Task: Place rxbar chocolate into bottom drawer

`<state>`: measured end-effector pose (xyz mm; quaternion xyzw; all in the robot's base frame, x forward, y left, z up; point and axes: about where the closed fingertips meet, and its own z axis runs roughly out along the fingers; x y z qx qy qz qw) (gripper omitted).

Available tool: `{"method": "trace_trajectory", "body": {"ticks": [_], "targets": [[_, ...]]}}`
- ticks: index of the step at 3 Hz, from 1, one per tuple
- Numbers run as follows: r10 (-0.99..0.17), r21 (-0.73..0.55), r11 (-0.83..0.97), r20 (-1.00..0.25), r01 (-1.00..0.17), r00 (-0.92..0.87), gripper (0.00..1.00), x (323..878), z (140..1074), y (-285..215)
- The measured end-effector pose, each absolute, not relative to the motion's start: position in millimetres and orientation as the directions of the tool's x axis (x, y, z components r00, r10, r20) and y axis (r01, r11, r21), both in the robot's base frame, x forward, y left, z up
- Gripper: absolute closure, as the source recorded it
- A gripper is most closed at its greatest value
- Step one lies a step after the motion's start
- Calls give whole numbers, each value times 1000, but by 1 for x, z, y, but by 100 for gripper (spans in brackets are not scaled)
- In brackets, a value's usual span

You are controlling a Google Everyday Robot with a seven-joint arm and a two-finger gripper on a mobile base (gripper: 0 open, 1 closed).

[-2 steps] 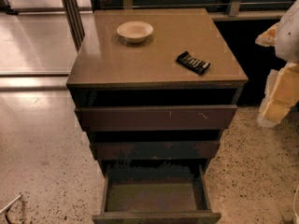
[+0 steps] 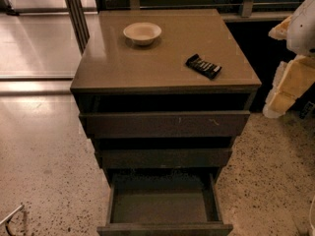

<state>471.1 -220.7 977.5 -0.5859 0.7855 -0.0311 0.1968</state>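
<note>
Rxbar chocolate [image 2: 203, 66] on cabinet top [image 2: 147, 65]; bottom drawer [image 2: 162, 228] front cropped; pincer [image 2: 288, 90] at right edge, state unclear

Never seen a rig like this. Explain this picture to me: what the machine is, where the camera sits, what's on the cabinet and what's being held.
There is only one camera view. It looks down at the front of a small cabinet, and where the camera is mounted is not on record.

The machine is a wheeled robot with one arm that ends in a two-finger gripper. The pale white and yellowish shape at the right edge is that arm and gripper. It hangs beside the cabinet, clear of the top, and nothing can be seen in it.

Two things lie on the cabinet top: a round bowl toward the back and a black rxbar nearer the front right. The bottom drawer is pulled out, and nothing shows inside it. The bar has not yet been moved there.
</note>
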Motion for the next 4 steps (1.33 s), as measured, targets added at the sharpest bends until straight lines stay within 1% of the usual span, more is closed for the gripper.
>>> {"method": "trace_trajectory", "body": {"ticks": [1, 2, 3, 4], "targets": [[-894, -300, 377, -364, -876, -260, 0, 513, 975, -223], [-831, -306, 463, -477, -832, -286, 0, 562, 971, -217], [-712, -263, 586, -618, -767, -332, 0, 612, 957, -214], [-583, -191, 686, -722, -702, -373, 0, 652, 924, -210]]}}
